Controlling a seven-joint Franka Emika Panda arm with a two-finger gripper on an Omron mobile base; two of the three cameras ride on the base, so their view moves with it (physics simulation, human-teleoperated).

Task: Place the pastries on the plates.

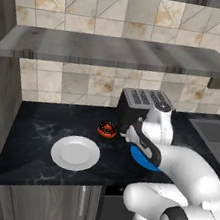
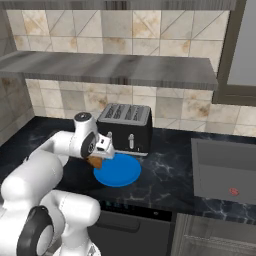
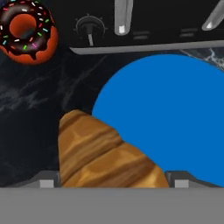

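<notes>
**Croissant in grip, neither pastry plated**

Over the black counter (image 1: 32, 134), gripper (image 3: 113, 179) is clamped on the croissant (image 3: 103, 155), held at the edge of the blue plate (image 3: 175, 118), not yet set down. Donut (image 1: 107, 130) sits on the counter beside the toaster (image 2: 125, 127), off both plates. White plate (image 1: 75, 153) has nothing on it; blue plate looks bare too. Judged progress: first pastry mid-carry, both placements left. Next: lower the croissant onto blue, then fetch the donut.
</notes>
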